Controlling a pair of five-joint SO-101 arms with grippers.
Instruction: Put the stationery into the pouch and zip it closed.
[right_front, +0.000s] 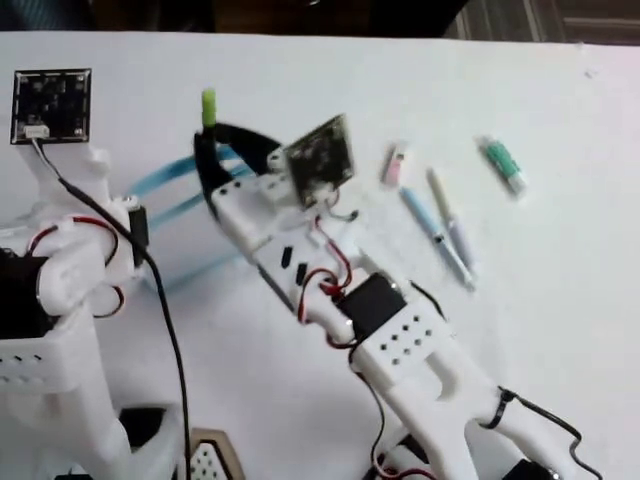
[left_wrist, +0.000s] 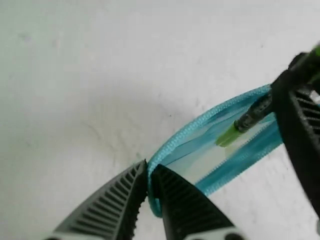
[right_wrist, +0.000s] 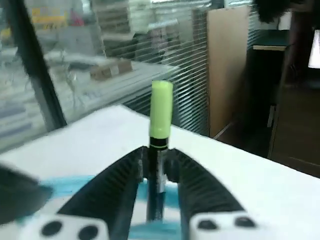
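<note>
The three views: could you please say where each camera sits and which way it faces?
High view: fixed above, looking down on the table; the left arm, right arm, pouch and loose pens show.
Left wrist view: on the left wrist, looking down past the left gripper, shut on the pouch's edge.
Right wrist view: on the right wrist, looking across the table toward window blinds; the right gripper clamps a green marker.
Shared: all show marker and pouch.

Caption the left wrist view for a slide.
Left gripper pinches the pouch edge; right gripper holds a green marker at its opening.
</note>
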